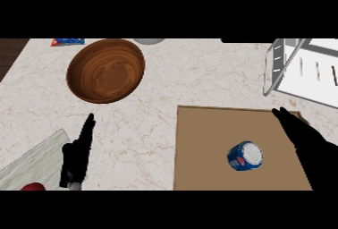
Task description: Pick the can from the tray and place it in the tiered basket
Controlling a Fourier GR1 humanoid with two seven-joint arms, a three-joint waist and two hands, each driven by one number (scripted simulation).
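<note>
While the right hand [307, 143] hovers with straight fingers [285, 117] held close together and pinching nothing, the can [245, 156] lies just left of it on the tray [198, 134], toward the near side. Its top faces up, long axis about upright. The left hand [76, 156], fingers straight, rests well apart on the left. The basket [290, 62] stands far right on the counter [158, 116].

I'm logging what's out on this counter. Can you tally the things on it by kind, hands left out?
Can: 1
Tray: 1
Wooden bowl: 1
Tiered basket: 1
Blue packet: 1
Grey round thing, cut off at the top: 1
Red thing, cut off at the bottom: 1
Grey marble board: 1
Total: 8
</note>
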